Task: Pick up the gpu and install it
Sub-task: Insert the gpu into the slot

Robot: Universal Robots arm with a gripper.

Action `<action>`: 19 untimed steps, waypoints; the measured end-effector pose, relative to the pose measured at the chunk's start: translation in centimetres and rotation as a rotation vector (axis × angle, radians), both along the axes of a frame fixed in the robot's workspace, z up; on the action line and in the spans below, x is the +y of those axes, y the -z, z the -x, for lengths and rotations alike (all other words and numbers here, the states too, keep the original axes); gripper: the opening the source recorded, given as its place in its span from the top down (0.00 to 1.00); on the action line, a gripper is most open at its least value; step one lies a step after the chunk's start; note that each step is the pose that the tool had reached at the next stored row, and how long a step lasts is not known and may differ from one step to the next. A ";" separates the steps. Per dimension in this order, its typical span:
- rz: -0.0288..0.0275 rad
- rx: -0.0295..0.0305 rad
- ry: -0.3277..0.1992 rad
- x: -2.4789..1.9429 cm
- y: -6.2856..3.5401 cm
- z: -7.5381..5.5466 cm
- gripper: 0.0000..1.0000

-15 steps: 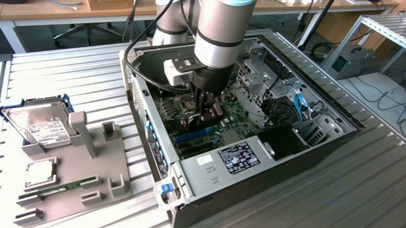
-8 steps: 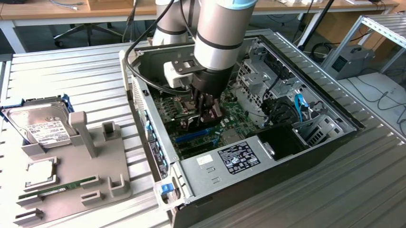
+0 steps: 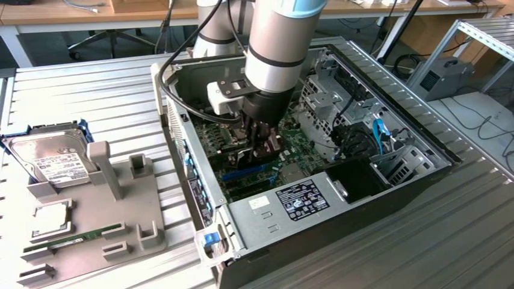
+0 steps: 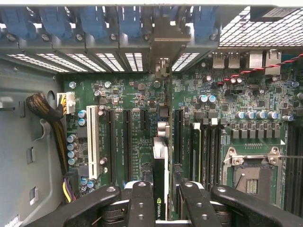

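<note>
**Card held edge-on over the motherboard slots**

We start at the fingers (image 4: 142, 201): in the wrist view two black fingers stand on either side of a thin black card, pinching it between them. That card is the gpu (image 4: 160, 175), seen edge-on, with a small green logo on its edge near the grip and its metal end bracket reaching up to the slotted rear wall of the case. The gripper (image 4: 161, 198) sits low inside the open computer case (image 3: 418, 135), and we see it in the exterior view too (image 3: 259, 144), its dark fingers down among the boards with the card dark between them.

Directly under the gpu lies the green motherboard (image 4: 137, 94). Long black expansion slots (image 4: 128, 142) run parallel to the card on both sides of it, and a white slot (image 4: 92, 142) stands further out. We cannot tell whether the card's lower edge already touches a slot. An open CPU socket (image 4: 251, 175) sits off to one side, and a bundle of yellow and black cables (image 4: 54, 123) curls by the case wall.

Pulling back, the grey arm (image 3: 277, 48) drops steeply into the case. On the exterior view's left a grey parts holder (image 3: 120, 235) rests on the metal table (image 3: 449, 241), carrying a hard drive (image 3: 52, 159) with a white label and a green memory stick (image 3: 76, 238).
</note>
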State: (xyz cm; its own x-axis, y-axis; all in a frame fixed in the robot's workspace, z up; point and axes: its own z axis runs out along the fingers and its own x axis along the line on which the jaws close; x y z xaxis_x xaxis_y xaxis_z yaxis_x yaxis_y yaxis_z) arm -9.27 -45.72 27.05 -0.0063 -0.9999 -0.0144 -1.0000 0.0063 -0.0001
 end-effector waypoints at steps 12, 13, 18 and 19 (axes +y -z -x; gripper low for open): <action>0.0013 -0.0001 0.000 0.00 0.43 0.0 0.74; 0.0014 -0.0001 0.000 0.00 0.46 0.0 0.74; 0.0017 -0.0001 0.000 0.00 0.63 0.0 0.74; 0.0018 -0.0001 0.000 0.00 0.66 0.0 0.74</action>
State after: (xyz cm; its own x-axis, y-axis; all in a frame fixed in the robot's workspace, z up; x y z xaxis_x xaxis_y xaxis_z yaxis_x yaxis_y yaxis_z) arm -9.27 -45.72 26.39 -0.0063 -0.9999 -0.0126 -1.0000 0.0063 -0.0001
